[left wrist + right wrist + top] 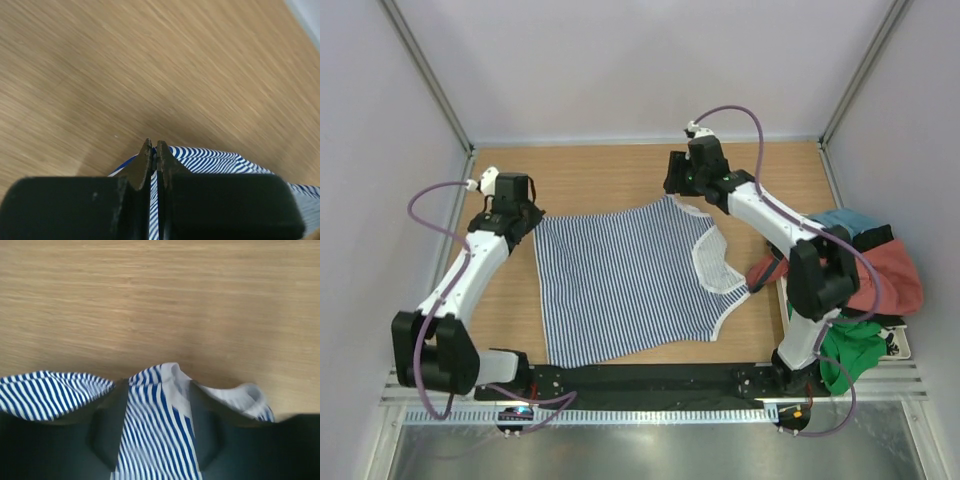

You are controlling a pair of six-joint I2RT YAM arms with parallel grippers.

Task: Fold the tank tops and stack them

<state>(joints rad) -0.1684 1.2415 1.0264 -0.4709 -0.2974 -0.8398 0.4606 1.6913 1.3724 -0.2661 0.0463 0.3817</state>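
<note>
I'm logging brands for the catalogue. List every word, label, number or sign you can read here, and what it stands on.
No text can be read in any view.
Striped top: stripes and white trim only, no label or print showing.
Clothes pile at the right: no print visible.
Left arm and right arm: no readable marking.
</note>
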